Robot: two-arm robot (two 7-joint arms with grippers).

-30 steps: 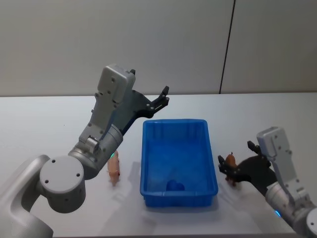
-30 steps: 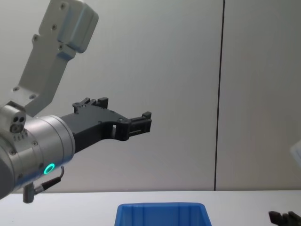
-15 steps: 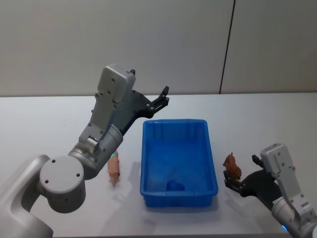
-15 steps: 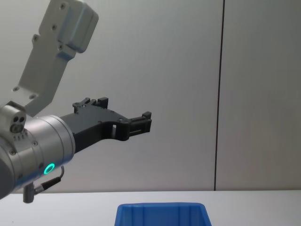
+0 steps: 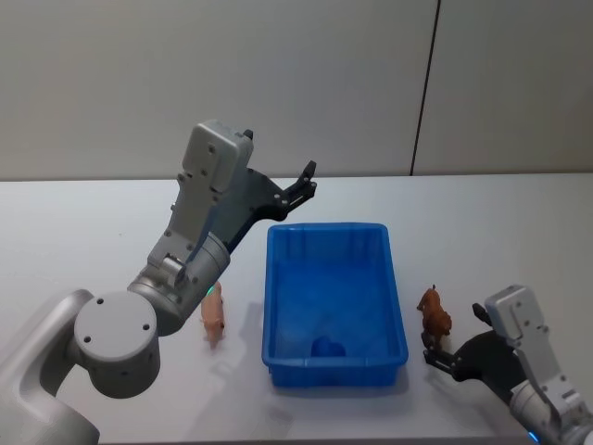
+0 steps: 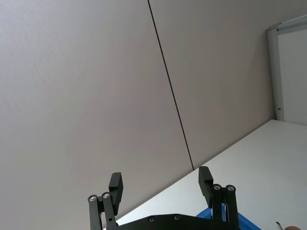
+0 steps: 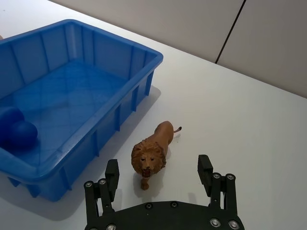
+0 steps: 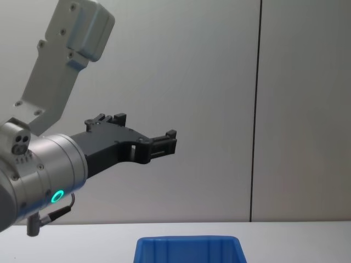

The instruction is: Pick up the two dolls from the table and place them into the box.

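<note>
Built pale grey and black.
Bore a green ring light (image 8: 56,196), screws on black left gripper (image 6: 160,177) and right gripper (image 7: 158,166).

Soft, even overhead light; the box (image 5: 334,364) and lion doll (image 7: 152,152) cast faint, diffuse shadows toward the white surface's (image 5: 519,232) near edge.

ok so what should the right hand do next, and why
Probably ease the right hand forward a little so its open fingers straddle the lion toy before closing. The lion stands on the white table beside the blue bin, centred on the gap but not yet well between the fingers. The left hand hangs raised and open.
</note>
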